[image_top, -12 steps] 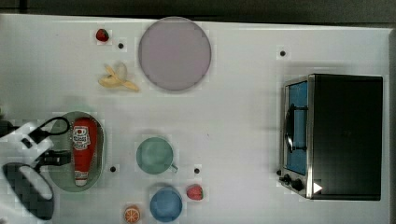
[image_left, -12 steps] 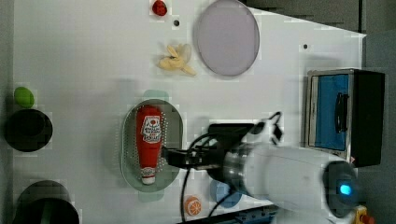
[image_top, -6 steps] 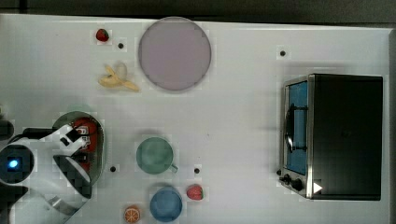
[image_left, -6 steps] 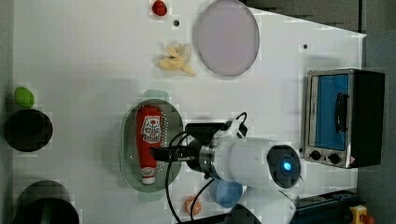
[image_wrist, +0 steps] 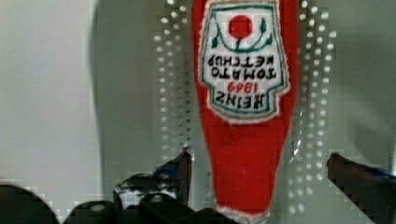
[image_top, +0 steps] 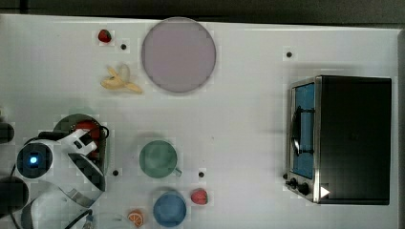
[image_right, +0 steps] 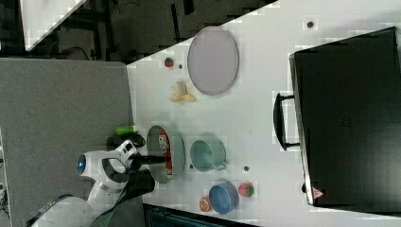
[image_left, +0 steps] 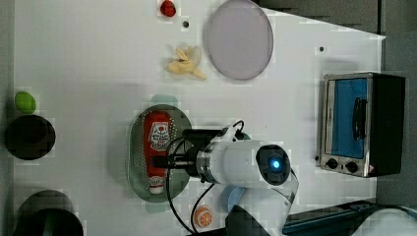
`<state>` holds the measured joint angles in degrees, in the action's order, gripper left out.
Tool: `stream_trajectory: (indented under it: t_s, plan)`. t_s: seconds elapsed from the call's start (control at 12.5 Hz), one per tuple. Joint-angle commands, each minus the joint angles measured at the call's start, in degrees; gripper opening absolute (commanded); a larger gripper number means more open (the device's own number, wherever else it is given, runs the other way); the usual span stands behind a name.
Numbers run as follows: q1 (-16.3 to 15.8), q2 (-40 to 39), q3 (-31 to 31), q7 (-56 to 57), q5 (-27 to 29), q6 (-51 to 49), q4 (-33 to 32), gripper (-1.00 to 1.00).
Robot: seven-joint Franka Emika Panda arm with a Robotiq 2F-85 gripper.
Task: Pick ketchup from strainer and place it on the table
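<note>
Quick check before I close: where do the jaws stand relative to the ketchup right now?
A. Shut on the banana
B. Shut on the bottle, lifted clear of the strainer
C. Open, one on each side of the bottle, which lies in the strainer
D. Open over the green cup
C: in the wrist view the ketchup lies on the strainer perforations with one finger on either side, the gripper open and not clamped.

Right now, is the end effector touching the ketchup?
Apart. In the wrist view the end effector is open, a finger on each side of the ketchup, with strainer visible in both gaps.
</note>
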<state>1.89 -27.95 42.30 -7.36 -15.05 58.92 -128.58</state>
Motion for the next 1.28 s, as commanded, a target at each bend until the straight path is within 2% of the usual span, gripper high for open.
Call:
stream_trajectory:
  t_s: [0.08, 0.16, 0.24, 0.48, 0.72, 0.96, 1.28]
  plan:
    - [-1.22, -1.98, -1.74, -3.44, -2.66, 3.3, 1.6, 1.0]
    - [-1.87, -3.12, -2.65, -3.46, -3.54, 3.35, 2.29, 1.0]
    - [-2.7, -4.26, -3.69, -3.48, -3.93, 3.35, 3.1, 0.91]
    - [-5.39, -7.94, -5.97, -3.49, -4.45, 4.51, 6.11, 0.18]
    - [-5.72, -7.16, -5.75, -3.48, -4.45, 3.78, 7.12, 0.13]
    - [-5.1, -1.99, -4.03, -3.49, -4.04, -2.19, 6.73, 0.13]
    - [-2.84, 9.84, -1.6, -3.27, 4.22, -9.26, 7.17, 0.13]
